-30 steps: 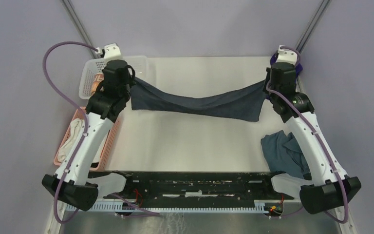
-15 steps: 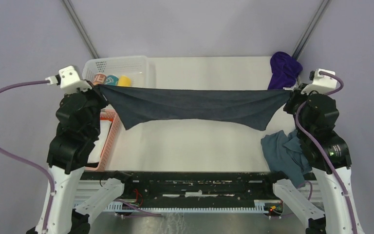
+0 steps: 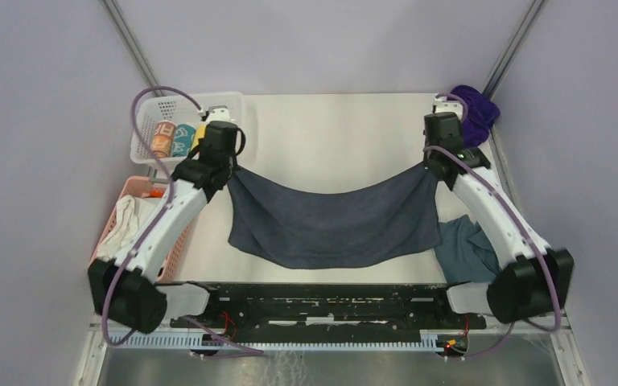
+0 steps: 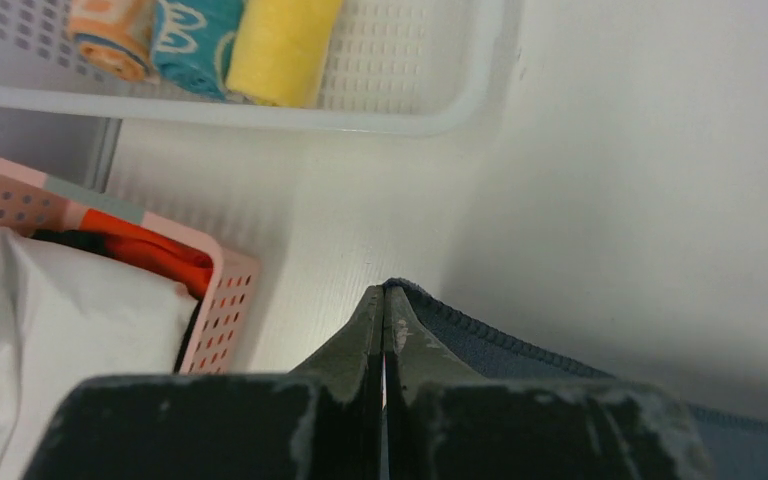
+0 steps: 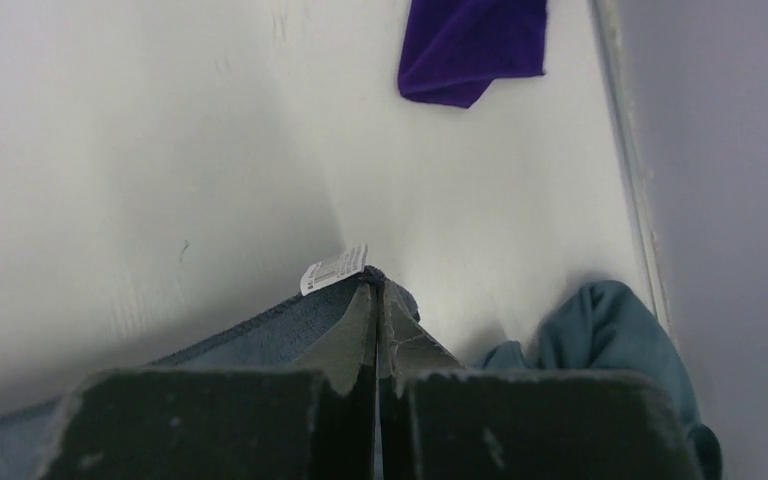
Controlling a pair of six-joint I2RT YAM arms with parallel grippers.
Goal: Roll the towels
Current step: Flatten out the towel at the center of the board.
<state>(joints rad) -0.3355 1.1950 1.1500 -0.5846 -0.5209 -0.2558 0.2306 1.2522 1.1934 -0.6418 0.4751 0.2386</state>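
Observation:
The dark slate-grey towel hangs spread between my two grippers, its lower part draped toward the table's near side. My left gripper is shut on its left corner, seen in the left wrist view with the towel's hem beside the jaws. My right gripper is shut on the right corner, which bears a white label; the jaws pinch the cloth. The deep purple towel lies crumpled at the far right corner, also in the right wrist view.
A white basket at far left holds rolled orange, teal and yellow towels. A pink basket holds a white cloth bundle. A teal cloth lies crumpled at the near right.
Both arms have swung back down and closer together. The grey towel, pulled taut and high half a second ago, now sags and spreads wide toward the near edge.

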